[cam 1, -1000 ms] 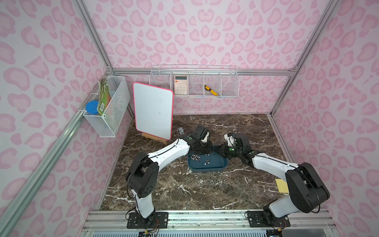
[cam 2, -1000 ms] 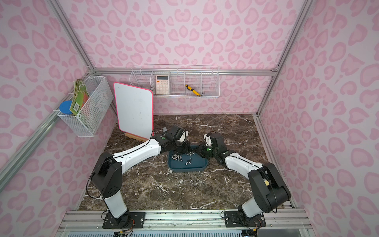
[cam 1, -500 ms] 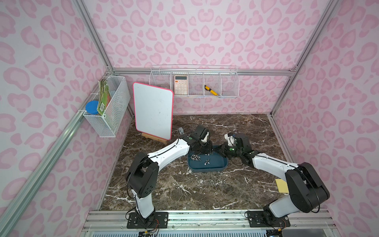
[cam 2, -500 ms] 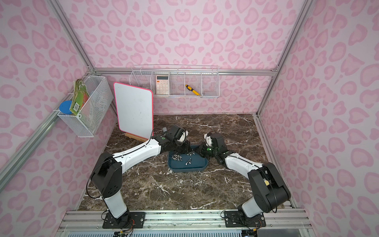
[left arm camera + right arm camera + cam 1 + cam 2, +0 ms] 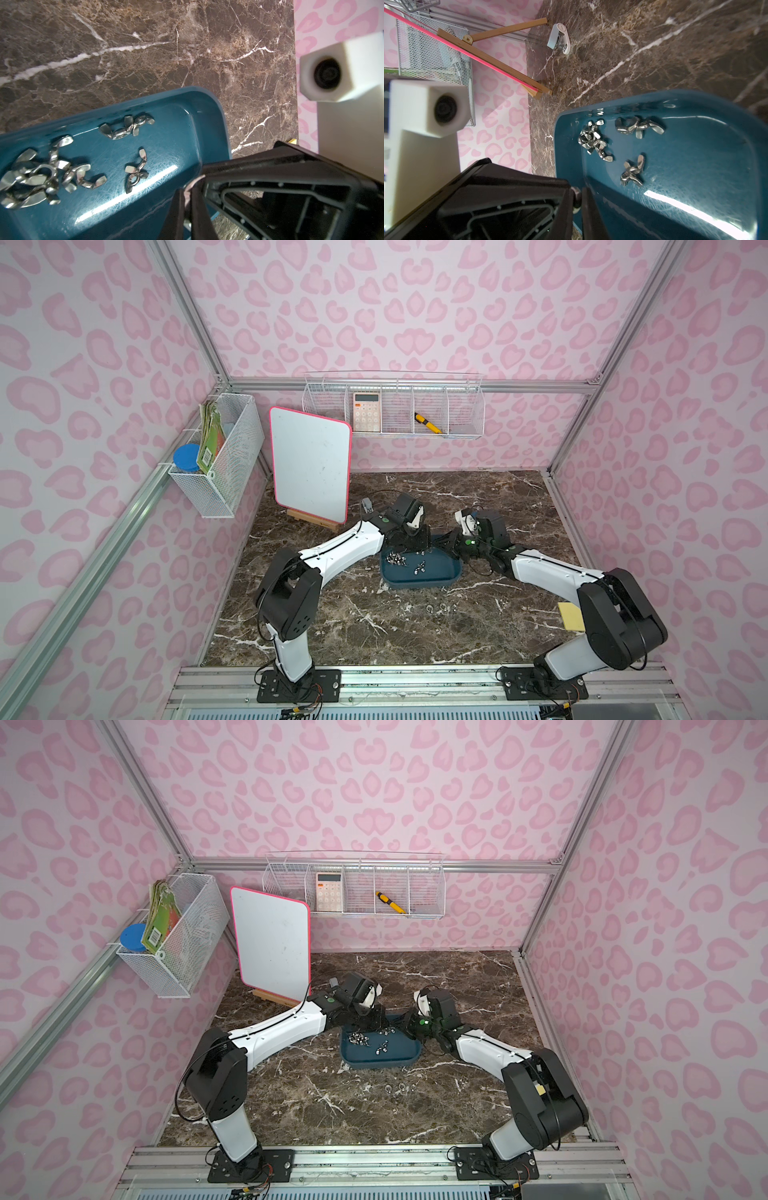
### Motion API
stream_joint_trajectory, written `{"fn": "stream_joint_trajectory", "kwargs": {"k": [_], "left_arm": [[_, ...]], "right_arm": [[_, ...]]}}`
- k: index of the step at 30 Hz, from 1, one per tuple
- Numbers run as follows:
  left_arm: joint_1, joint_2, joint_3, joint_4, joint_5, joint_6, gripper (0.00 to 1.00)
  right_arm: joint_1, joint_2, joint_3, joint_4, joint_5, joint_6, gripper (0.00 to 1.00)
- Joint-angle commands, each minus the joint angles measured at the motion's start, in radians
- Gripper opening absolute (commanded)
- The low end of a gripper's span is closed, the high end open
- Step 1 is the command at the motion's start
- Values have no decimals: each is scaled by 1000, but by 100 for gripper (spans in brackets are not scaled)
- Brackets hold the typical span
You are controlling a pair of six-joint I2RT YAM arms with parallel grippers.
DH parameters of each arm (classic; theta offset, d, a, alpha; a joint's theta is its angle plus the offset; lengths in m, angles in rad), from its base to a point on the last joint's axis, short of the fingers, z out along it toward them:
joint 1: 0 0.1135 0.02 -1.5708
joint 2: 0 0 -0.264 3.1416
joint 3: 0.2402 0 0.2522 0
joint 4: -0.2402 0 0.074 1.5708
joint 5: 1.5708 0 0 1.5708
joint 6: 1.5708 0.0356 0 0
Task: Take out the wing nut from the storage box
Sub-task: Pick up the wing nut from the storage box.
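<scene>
A nut was already lifted: the left gripper (image 5: 187, 199) and right gripper (image 5: 577, 199) sat over the storage box (image 5: 415, 585) rim, jaws nearly together and the nut between their tips, so the right's next needed closing on the nut to take it as the left let go.

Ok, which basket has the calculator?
The long back-wall basket holds the calculator; the side-wall basket has green packets and a blue-lidded jar.
</scene>
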Motion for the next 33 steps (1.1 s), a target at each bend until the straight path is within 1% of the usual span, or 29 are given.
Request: {"fn": "stream_joint_trajectory", "kwargs": {"k": [1, 2, 5, 6, 9, 12, 14, 16, 17, 18, 21, 26, 30, 31, 32, 33], "left_arm": [[-3, -14, 1, 32, 54, 11, 0], [-2, -14, 1, 32, 54, 11, 0], [-3, -16, 0, 29, 48, 11, 0], [-2, -18, 0, 27, 45, 11, 2], [-1, -25, 0, 22, 34, 8, 13], [9, -34, -3, 11, 23, 6, 31], [22, -46, -13, 10, 22, 1, 34], [37, -65, -26, 7, 18, -2, 40], [43, -77, -33, 2, 15, -4, 43], [49, -85, -38, -4, 10, -4, 43], [73, -121, -59, -21, -4, -2, 51], [107, -180, -89, -63, -45, 8, 75], [137, -224, -114, -85, -72, 11, 91], [143, -234, -118, -94, -79, 13, 96], [150, -242, -122, -96, -81, 14, 99], [155, -248, -126, -101, -82, 16, 99]], "right_arm": [[2, 4, 8, 20, -11, -13, 5], [1, 4, 7, 22, -11, -13, 2], [1, 1, 5, 19, -7, -14, 0], [1, -1, 5, 17, -5, -15, 0], [-2, -9, 7, -5, 4, -26, 0], [-7, -23, 6, -39, 18, -47, 0], [-11, -39, 7, -77, 33, -70, 0], [-13, -58, 9, -134, 54, -104, 0], [-13, -71, 13, -174, 72, -128, 0], [-13, -83, 19, -216, 91, -152, 0], [-13, -127, 28, -350, 158, -231, 0], [1, -214, 27, -567, 286, -337, 0], [43, -270, 4, -701, 377, -378, 0], [58, -280, -3, -734, 398, -384, 1], [74, -290, -12, -764, 422, -387, 1], [87, -297, -21, -784, 438, -388, 1]]}}
